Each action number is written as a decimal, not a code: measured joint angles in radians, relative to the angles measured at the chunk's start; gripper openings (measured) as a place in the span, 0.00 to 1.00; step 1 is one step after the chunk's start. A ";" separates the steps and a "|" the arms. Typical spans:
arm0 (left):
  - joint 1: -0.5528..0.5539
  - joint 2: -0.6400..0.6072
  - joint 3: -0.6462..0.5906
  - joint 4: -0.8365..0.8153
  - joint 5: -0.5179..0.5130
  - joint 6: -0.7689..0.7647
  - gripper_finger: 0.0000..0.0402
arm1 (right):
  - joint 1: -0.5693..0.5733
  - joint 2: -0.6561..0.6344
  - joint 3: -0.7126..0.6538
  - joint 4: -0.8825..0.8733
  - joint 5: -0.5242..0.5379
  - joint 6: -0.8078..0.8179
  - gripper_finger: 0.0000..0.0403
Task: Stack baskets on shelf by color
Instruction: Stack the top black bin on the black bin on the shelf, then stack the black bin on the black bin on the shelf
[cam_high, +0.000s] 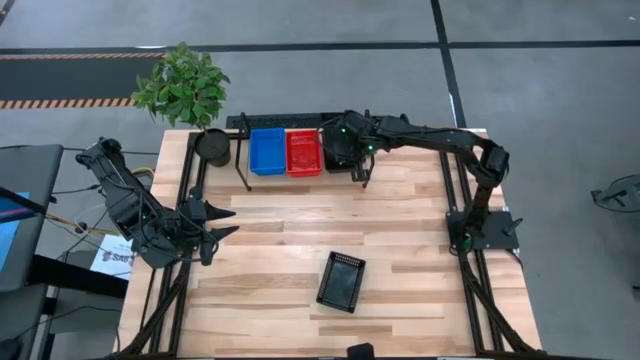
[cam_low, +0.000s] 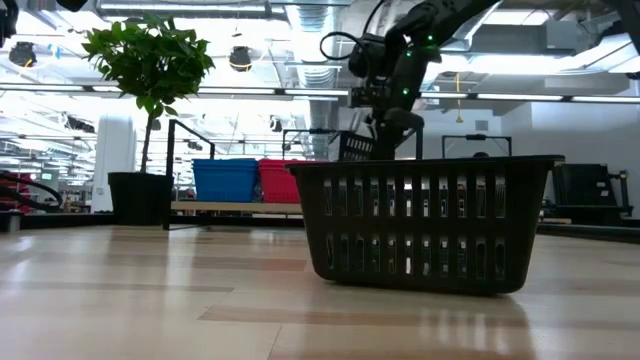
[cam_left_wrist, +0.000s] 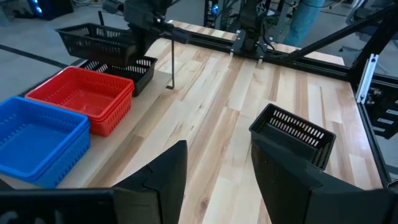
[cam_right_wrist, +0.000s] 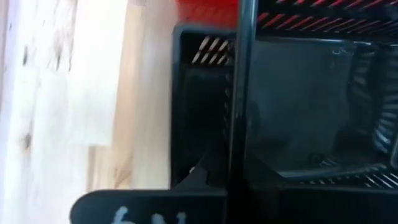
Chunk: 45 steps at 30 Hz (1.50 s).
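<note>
The shelf (cam_high: 243, 160) stands at the table's far edge. On it sit a blue basket stack (cam_high: 267, 151), a red stack (cam_high: 303, 152) and a black basket (cam_left_wrist: 134, 70). My right gripper (cam_high: 347, 143) is shut on a second black basket (cam_left_wrist: 93, 38), holding it just above the one on the shelf. A third black basket (cam_high: 341, 281) rests on its bottom in the table's near middle. My left gripper (cam_high: 226, 222) is open at the table's left side, well apart from every basket. My right gripper pinches one wall (cam_right_wrist: 239, 93) of the black basket, one finger inside and one outside, coming from above and pointing down. The basket (cam_left_wrist: 93, 38) is lifted clear, about level, hanging over the black basket on the shelf.
A round black pot (cam_high: 212, 147) with a leafy plant (cam_high: 182, 85) stands at the shelf's left end. Bare tabletop (cam_high: 400, 215) lies between the shelf and the near black basket (cam_low: 425, 220). Black frame rails (cam_high: 480, 290) run along both table sides.
</note>
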 joint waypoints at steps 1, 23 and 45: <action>0.000 0.000 0.000 0.000 0.000 -0.001 0.42 | 0.000 0.000 0.000 -0.016 0.000 0.005 0.02; 0.000 0.000 0.000 0.000 0.008 -0.017 0.42 | 0.002 0.003 -0.010 -0.061 0.001 0.025 0.13; 0.000 0.000 0.000 -0.004 0.034 -0.011 0.42 | 0.008 0.003 0.052 -0.069 0.002 0.115 0.54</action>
